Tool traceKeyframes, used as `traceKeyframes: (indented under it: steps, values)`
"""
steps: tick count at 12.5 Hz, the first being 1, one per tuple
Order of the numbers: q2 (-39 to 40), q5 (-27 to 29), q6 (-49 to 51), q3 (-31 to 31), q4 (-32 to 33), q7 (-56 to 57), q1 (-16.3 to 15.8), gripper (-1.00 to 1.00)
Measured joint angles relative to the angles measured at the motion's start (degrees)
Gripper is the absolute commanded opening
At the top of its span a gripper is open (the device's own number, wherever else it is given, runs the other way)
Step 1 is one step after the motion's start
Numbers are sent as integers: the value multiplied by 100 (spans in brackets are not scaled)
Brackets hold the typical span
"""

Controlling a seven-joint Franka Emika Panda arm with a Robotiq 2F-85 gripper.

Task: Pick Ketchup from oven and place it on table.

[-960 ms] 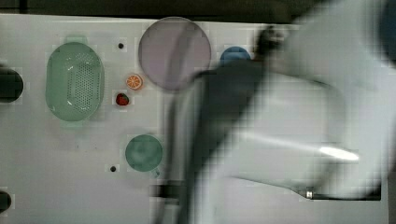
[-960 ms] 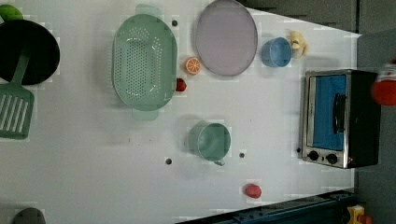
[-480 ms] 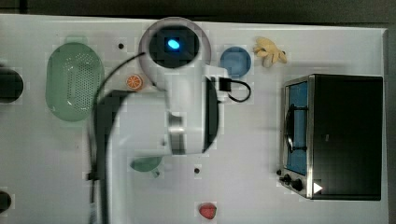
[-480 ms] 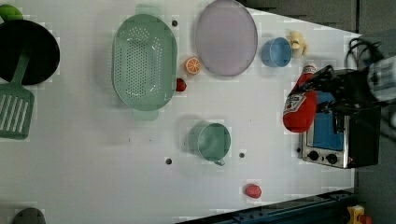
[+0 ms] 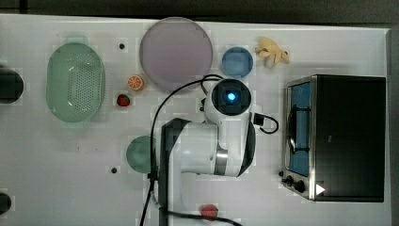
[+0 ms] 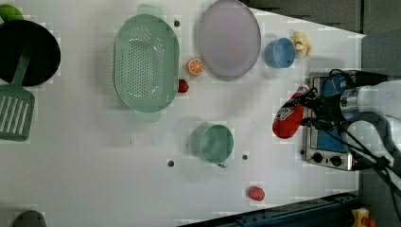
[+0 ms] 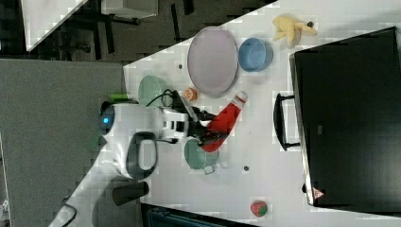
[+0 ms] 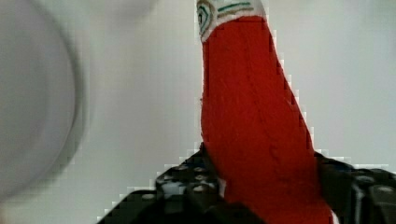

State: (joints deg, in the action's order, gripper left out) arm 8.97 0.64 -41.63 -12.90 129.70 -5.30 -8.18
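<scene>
Fingers [image 8: 261,196] clamped on the red Ketchup [image 8: 254,121] bottle's base, above the table [image 6: 94,179].

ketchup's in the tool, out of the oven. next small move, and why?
Probably lower it straight down and only then release. The red ketchup squeeze bottle with the white cap is clamped at its base by the tool, tilted, over bare white tabletop between the green mug and the silver-fronted toaster oven. It does not touch the table yet.
</scene>
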Motion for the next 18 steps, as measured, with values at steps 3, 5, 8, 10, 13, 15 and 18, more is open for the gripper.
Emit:
traceKeyframes:
  steps: [3,5,8,10,13,15,18]
  values:
    - [819,-114,-632,-1,-56,2,71,76]
    - [1180,-103,-985,106,-22,2,54,100]
    - [997,13,-660,292,145,-2,-67,100]
    - [536,-93,-14,330,-22,-1,-94,100]
    - [-496,-63,1712,219,-962,-9,-145,100]
    - [-657,-64,2477,254,-2053,-9,-69,100]
    - [-927,-55,2932,245,-3089,-12,-78,100]
